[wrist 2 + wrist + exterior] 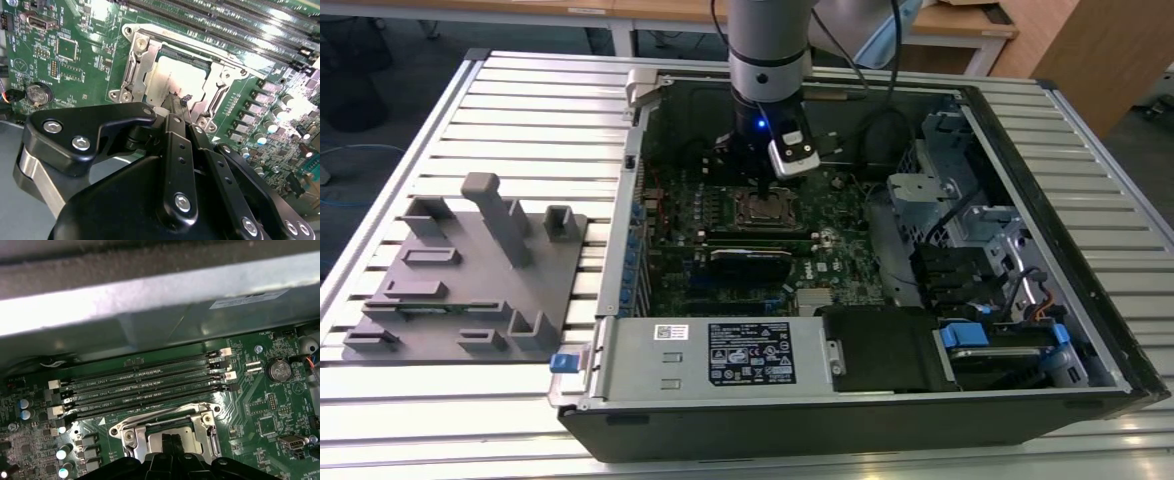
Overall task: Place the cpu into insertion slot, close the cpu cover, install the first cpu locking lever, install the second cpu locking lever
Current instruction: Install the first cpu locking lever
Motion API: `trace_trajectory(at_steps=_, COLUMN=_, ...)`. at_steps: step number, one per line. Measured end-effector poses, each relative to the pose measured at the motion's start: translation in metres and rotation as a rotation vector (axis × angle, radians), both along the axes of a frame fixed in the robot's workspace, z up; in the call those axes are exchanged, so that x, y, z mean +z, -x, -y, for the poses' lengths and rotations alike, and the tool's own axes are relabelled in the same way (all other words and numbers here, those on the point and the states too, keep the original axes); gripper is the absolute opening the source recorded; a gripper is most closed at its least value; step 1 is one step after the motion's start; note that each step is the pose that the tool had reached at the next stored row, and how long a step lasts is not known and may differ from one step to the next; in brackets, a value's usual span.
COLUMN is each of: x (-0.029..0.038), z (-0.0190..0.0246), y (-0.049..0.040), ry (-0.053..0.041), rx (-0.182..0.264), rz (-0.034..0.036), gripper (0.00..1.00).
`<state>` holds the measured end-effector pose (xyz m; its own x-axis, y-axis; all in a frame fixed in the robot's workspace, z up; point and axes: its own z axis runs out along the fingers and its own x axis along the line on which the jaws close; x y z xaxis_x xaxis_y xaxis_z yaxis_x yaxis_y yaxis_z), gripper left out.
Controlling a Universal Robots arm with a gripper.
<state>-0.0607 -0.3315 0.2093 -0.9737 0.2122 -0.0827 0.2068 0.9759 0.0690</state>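
Cpu (172, 80) sits in the insertion slot (135, 75), its pale top showing through the lowered cpu cover (142, 60). Gripper (179, 100) is pressed down at the chip's edge, jaws clenched together, grasping nothing.

A large black label (750, 352) sits on the silver power supply (707, 358), beside a small white sticker (671, 331); their print, perhaps too fine, cannot be read.
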Motion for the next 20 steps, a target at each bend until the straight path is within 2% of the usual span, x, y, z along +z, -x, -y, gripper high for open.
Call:
trace_trajectory(at_steps=4, x=0.0, z=0.0, y=0.0, ry=-0.0002, rx=0.0, rz=-0.0001, gripper=0.1)
trace_trajectory(at_steps=10, x=0.0, z=0.0002, y=-0.0013, ry=0.0062, rx=0.0, rz=-0.0001, gripper=0.1)
trace_trajectory(at_steps=16, x=0.0, z=0.0059, y=-0.0014, ry=0.006, rx=0.0, rz=-0.0001, gripper=0.1)
trace_trajectory(at_steps=20, x=-0.0001, z=0.0076, y=-0.0014, ry=0.0061, rx=0.0, rz=0.0, gripper=0.1)
